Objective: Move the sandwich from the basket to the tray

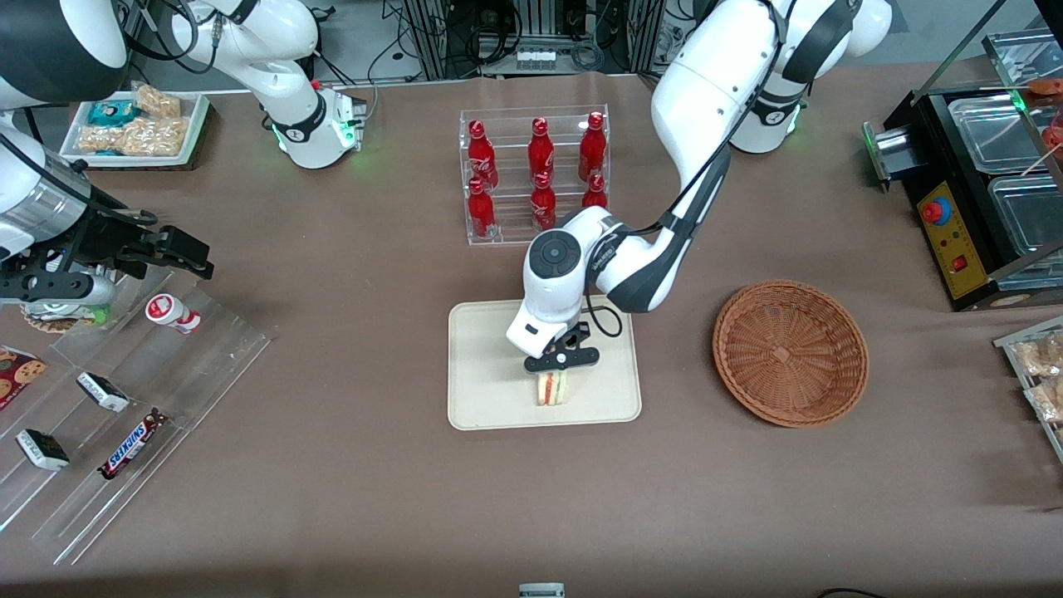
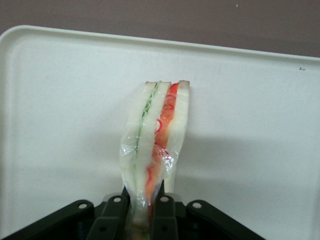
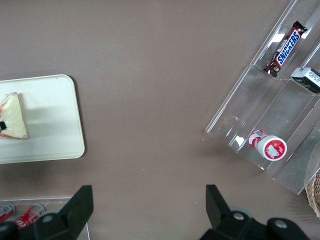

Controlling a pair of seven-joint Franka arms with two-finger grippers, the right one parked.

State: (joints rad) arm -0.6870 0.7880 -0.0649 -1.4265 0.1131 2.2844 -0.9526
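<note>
The sandwich (image 1: 551,388) is a wrapped wedge of white bread with red, orange and green filling. It stands on edge on the cream tray (image 1: 482,390), in the part nearer the front camera. My left gripper (image 1: 559,369) is shut on the sandwich from above. In the left wrist view the black fingers (image 2: 115,212) pinch the narrow end of the sandwich (image 2: 157,135) over the tray (image 2: 250,125). The sandwich also shows in the right wrist view (image 3: 12,117). The reddish-brown wicker basket (image 1: 790,352) is empty and lies beside the tray, toward the working arm's end.
A clear rack of red bottles (image 1: 536,174) stands just farther from the front camera than the tray. Clear stepped shelves with snack bars (image 1: 124,415) lie toward the parked arm's end. A black appliance (image 1: 972,166) and snack trays sit at the working arm's end.
</note>
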